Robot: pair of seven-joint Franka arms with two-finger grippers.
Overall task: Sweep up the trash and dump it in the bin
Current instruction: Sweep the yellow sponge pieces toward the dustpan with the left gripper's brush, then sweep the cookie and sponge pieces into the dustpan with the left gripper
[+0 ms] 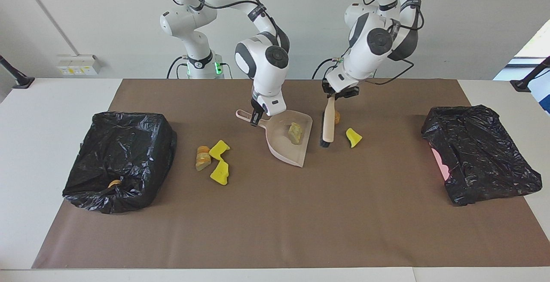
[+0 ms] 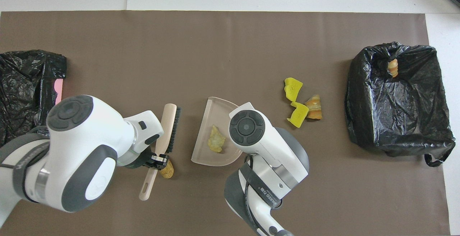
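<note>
Left gripper [image 1: 334, 96]: clamped on the brush [image 1: 327, 126] handle, raised over the mat beside the dustpan; smooth beige back, dark bristles pointing toward the pan.
Right gripper [image 1: 256, 116]: closed on the dustpan [image 1: 296, 155] handle; the translucent beige scoop tilts, its wide lip toward the mat.
Pale chunk [image 1: 294, 133]: rough and crumbly, lying inside the dustpan.
Brown lump [image 1: 337, 117]: rounded, partly hidden by the brush, nearer the robots than the yellow wedge [image 1: 353, 137].
Sponge pair [image 1: 220, 161]: two yellow angular pieces touching a brown striped lump [image 1: 202, 157], toward the right arm's end.
Open bin [image 1: 120, 157]: crinkled glossy black liner, one brown scrap [image 1: 114, 183] inside.
Second bag [image 1: 479, 153]: black, crumpled, at the left arm's end.
</note>
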